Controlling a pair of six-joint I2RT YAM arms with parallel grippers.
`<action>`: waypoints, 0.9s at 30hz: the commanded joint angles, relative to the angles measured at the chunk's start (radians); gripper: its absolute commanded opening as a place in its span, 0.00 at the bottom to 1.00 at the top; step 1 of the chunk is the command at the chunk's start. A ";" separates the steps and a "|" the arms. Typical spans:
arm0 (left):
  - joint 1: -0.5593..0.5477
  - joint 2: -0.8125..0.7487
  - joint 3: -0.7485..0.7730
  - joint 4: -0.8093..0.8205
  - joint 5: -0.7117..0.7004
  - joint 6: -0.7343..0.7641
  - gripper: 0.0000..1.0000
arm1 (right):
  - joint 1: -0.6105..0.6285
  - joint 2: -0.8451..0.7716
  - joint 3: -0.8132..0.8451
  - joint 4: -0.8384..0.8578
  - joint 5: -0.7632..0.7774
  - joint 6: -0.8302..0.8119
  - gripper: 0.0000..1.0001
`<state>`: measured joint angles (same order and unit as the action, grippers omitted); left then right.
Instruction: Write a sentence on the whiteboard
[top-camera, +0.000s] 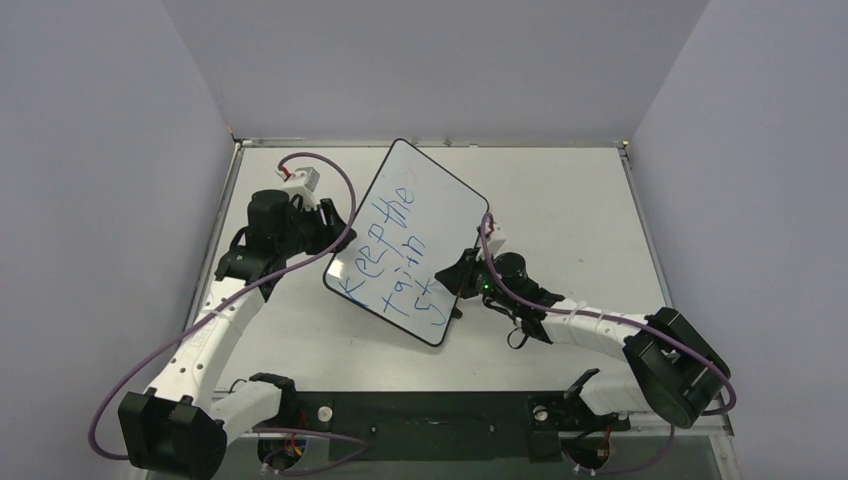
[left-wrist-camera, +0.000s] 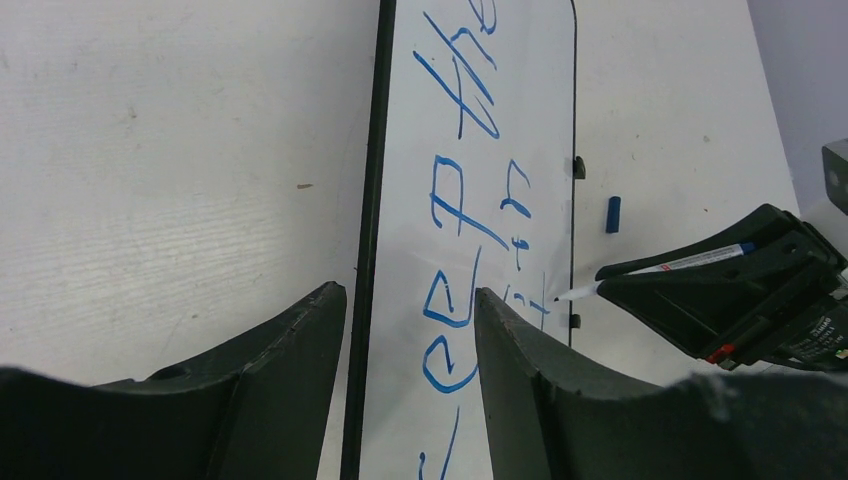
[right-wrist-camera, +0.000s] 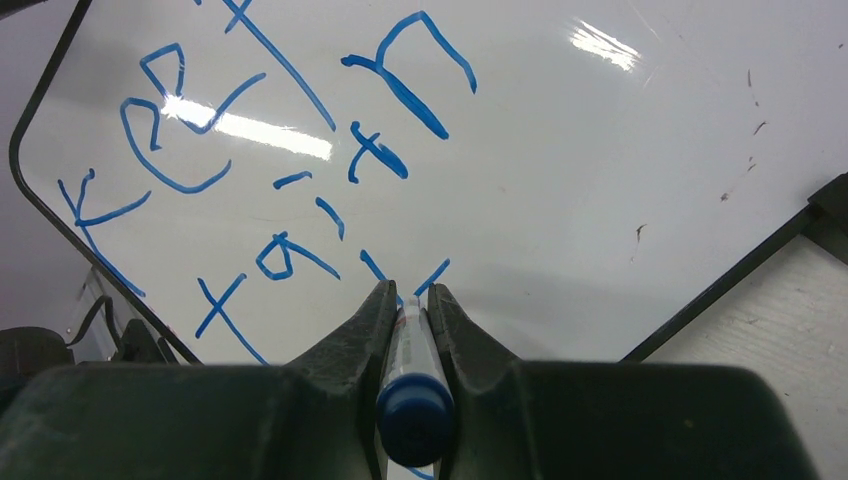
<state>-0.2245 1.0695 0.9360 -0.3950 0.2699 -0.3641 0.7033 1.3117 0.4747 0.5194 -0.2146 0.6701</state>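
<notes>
R gripper (right-wrist-camera: 405, 295) is closed tight on a blue marker pen (right-wrist-camera: 412, 400). The barrel is pinched btwn both fingers w/ the blue butt end toward the wrist cam. The pen's tip sits at the whiteboard (top-camera: 440, 200), low on its right side by the third line of writing.

L gripper (left-wrist-camera: 408, 290) straddles the board's thin black rim on the opposite long edge, one finger on the table side and one over the white face. There's a gap btwn the fingers, and I can't tell if they actually clamp the rim.

The sentence (top-camera: 395, 250) runs in slanted blue lines: "Keep the", then "train", then approx "St".

The whiteboard lies turned diagonally mid-table (top-camera: 560, 200), btwn the two arms. A small blue cap (left-wrist-camera: 613, 214) lies on the table just beyond the board's far rim.
</notes>
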 joint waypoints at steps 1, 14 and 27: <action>0.012 0.000 -0.003 0.090 0.072 -0.015 0.47 | 0.007 0.024 0.033 0.069 -0.014 -0.007 0.00; 0.013 0.021 -0.014 0.116 0.130 -0.020 0.47 | 0.006 0.033 -0.016 0.073 -0.010 -0.010 0.00; 0.014 0.058 -0.028 0.137 0.171 -0.028 0.41 | 0.001 0.005 -0.066 0.042 0.002 -0.024 0.00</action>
<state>-0.2192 1.1168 0.9092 -0.3244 0.4004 -0.3840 0.7029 1.3396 0.4274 0.5587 -0.2234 0.6670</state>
